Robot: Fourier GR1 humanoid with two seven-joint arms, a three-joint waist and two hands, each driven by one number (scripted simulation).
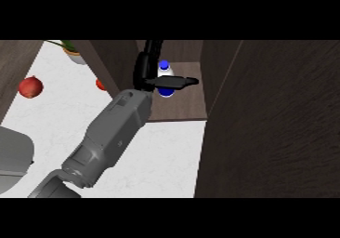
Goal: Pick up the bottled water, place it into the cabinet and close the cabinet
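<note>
Black right hand (159,80) curled round bottled water (164,69), holding it upright inside cabinet (179,104) on the shelf. Door (269,121) swung wide, presumably for access. Not yet released.

my hand (159,76) covers only the middle of the bottled water (164,68), leaving its blue cap, white upper part and base. a red fruit (100,84) sits half hidden behind the cabinet wall (111,65).
</note>
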